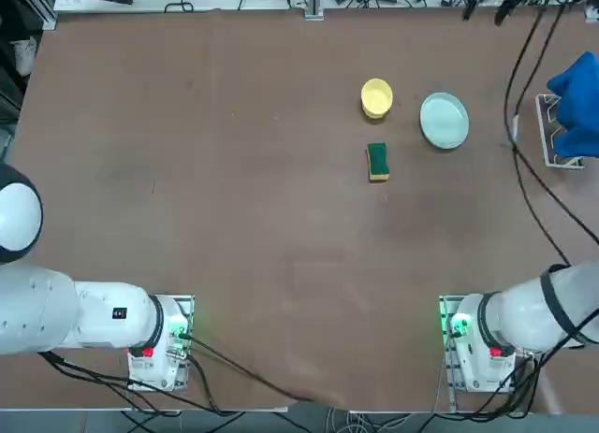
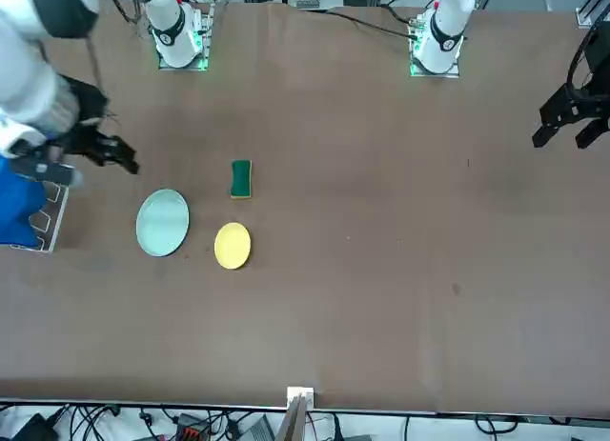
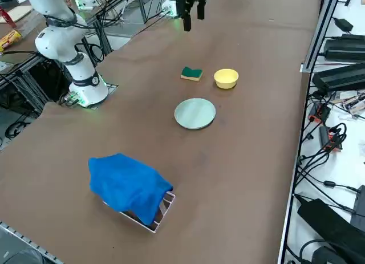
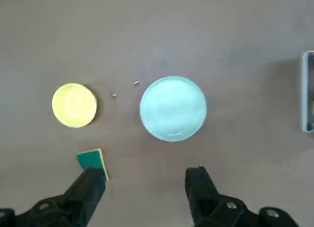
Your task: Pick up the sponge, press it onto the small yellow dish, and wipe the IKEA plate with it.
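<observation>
right tool [image 4: 144,185] hangs high above the brown surface [image 1: 234,218], fingers spread wide, gripping nothing. sponge [image 1: 377,161] lies green side up, loose, just short of the small yellow dish [image 1: 376,97]. ikea plate [image 1: 444,120] sits beside the dish. both look empty. wiping may be pending or finished.

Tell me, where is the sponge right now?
In the top view the sponge lies flat on the table, just below the yellow dish and left of the plate, untouched.
</observation>
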`<state>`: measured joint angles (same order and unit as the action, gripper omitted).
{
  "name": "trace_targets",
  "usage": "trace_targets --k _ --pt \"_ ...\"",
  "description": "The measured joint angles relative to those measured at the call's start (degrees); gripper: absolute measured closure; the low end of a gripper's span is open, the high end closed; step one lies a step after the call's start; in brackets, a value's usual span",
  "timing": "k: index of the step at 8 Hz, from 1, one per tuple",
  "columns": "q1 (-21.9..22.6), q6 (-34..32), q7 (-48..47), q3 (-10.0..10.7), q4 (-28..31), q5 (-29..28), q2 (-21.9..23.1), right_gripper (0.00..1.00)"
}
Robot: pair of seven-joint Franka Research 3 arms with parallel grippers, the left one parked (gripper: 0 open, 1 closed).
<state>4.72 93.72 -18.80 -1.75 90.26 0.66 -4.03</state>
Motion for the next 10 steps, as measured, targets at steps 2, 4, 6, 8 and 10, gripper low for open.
trace_targets --k 2,4,6,8,10 --pt "-0.63 -2.97 0.26 -0.02 -3.68 2.7 -0.1 0.0" --pt "-0.62 -3.28 0.26 -0.22 -4.63 3.4 -0.6 0.0" --pt "-0.89 -3.28 0.26 -0.19 -4.91 3.65 -1.13 0.0" --pt "-2.24 -3.53 2.33 0.32 -5.12 3.73 -1.18 0.0" --pt "-3.64 -6.17 6.01 0.93 -6.8 3.73 -1.22 0.0"
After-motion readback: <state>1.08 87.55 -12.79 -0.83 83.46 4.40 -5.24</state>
